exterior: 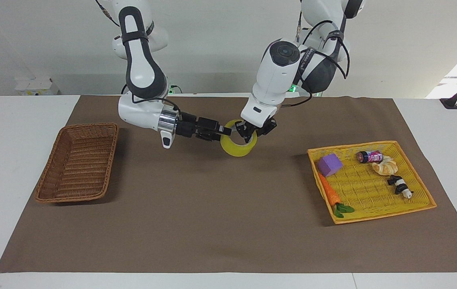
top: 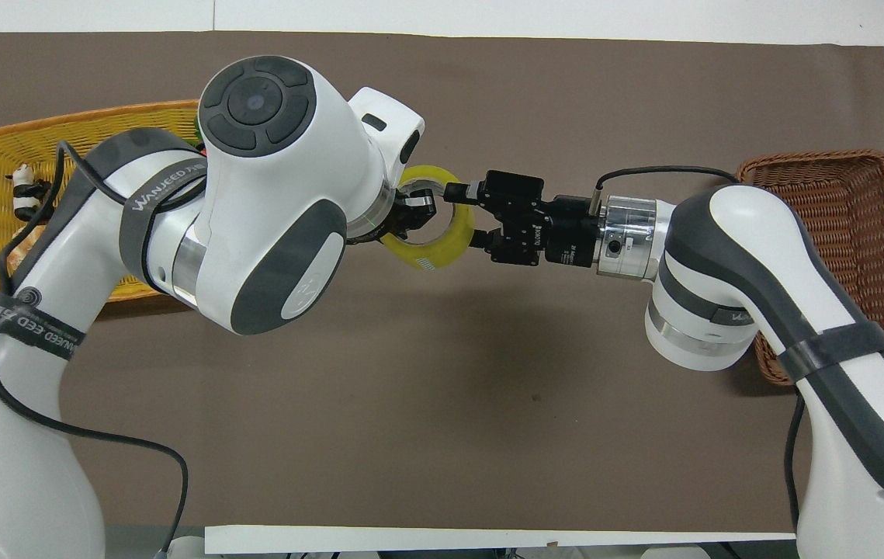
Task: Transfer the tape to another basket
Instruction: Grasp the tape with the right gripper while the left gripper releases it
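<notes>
The yellow tape (exterior: 238, 147) hangs in the air over the middle of the brown mat, tilted. My left gripper (exterior: 248, 135) is shut on its wall, one finger inside the core; it also shows in the overhead view (top: 414, 210). My right gripper (exterior: 225, 131) reaches in level from the brown basket's end, open, with a finger on either side of the tape's wall (top: 445, 247) toward that end; it also shows in the overhead view (top: 466, 215). The brown wicker basket (exterior: 78, 164) sits empty at the right arm's end (top: 837, 225).
A flat yellow tray (exterior: 372, 143) at the left arm's end holds a purple block (exterior: 330, 164), a toy carrot (exterior: 330, 193), a small can (exterior: 369, 156), a pastry (exterior: 384, 165) and a black-and-white figure (exterior: 400, 186). The brown mat (exterior: 212, 224) covers the table.
</notes>
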Controlling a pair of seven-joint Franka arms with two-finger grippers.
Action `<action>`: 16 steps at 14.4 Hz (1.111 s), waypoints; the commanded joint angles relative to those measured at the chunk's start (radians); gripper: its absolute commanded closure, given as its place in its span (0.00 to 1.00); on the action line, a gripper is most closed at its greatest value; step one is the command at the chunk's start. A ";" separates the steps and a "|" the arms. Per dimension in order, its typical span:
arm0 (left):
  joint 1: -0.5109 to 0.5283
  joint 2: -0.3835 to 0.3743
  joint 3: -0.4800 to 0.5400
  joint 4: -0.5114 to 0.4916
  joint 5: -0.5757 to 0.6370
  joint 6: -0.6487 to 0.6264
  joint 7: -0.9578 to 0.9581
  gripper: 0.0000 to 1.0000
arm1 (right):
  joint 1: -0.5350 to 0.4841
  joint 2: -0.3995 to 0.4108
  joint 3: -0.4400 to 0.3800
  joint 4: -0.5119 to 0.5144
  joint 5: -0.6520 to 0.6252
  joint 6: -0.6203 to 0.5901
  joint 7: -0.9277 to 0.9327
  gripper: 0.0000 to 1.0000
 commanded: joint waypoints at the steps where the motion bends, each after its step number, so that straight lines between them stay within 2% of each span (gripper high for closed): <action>1: -0.013 -0.036 0.013 -0.031 -0.004 0.001 0.010 1.00 | -0.008 -0.020 -0.001 -0.024 0.014 0.005 -0.034 0.53; 3: -0.013 -0.036 0.011 -0.030 -0.004 -0.002 0.010 1.00 | -0.011 -0.020 -0.001 -0.024 0.014 -0.005 -0.033 0.82; 5: -0.013 -0.034 0.011 -0.025 -0.004 0.003 0.010 1.00 | -0.011 -0.020 -0.001 -0.024 0.014 -0.005 -0.034 0.99; 8: -0.013 -0.035 0.011 -0.025 -0.006 -0.002 0.009 1.00 | -0.013 -0.020 -0.001 -0.022 0.014 -0.006 -0.036 1.00; 9: -0.018 -0.034 0.011 -0.021 -0.006 0.000 0.007 0.80 | -0.016 -0.020 -0.001 -0.022 0.014 -0.006 -0.036 1.00; 10: -0.034 -0.034 0.013 -0.005 -0.004 0.000 -0.011 0.71 | -0.017 -0.020 -0.001 -0.022 0.014 -0.006 -0.036 1.00; 11: -0.028 -0.039 0.016 0.009 -0.007 -0.011 -0.028 0.54 | -0.019 -0.020 -0.001 -0.021 0.014 -0.008 -0.034 1.00; 12: -0.025 -0.054 0.017 0.010 -0.006 -0.019 -0.037 0.02 | -0.019 -0.020 -0.001 -0.021 0.014 -0.009 -0.034 1.00; 14: -0.009 -0.109 0.030 0.012 -0.004 -0.077 -0.028 0.00 | -0.021 -0.020 -0.001 -0.019 0.012 -0.011 -0.034 1.00; 16: 0.080 -0.184 0.033 0.013 -0.001 -0.164 -0.022 0.00 | -0.059 -0.017 -0.003 -0.008 -0.053 -0.037 -0.034 1.00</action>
